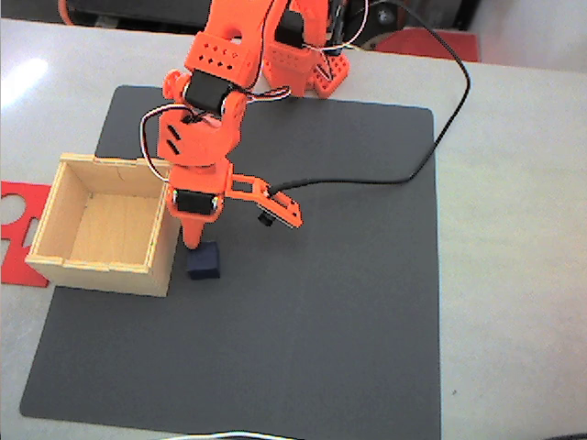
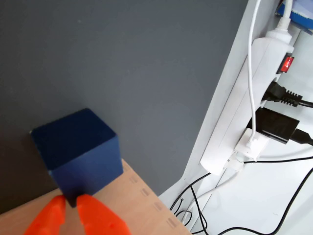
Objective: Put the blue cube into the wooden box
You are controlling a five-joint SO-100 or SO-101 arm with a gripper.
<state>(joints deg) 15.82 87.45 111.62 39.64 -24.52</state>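
Observation:
The blue cube (image 1: 204, 262) is a small dark navy block on the dark mat, just right of the wooden box (image 1: 64, 261). The box is open-topped pale plywood and nothing shows inside it. My orange gripper (image 1: 193, 241) points down onto the cube's upper-left corner. In the wrist view the blue cube (image 2: 80, 152) fills the lower left. My gripper (image 2: 73, 215) has its two orange fingertips (image 2: 100, 218) nearly together, just by the cube's near corner. A strip of the box's notched wall (image 2: 142, 205) shows beside them.
A dark grey mat (image 1: 321, 321) covers most of the white table. A flat red cut-out sheet (image 1: 18, 229) lies left of the box. A black cable (image 1: 431, 147) loops over the mat's far right. A white power strip (image 2: 254, 98) with plugs lies beyond the mat's edge.

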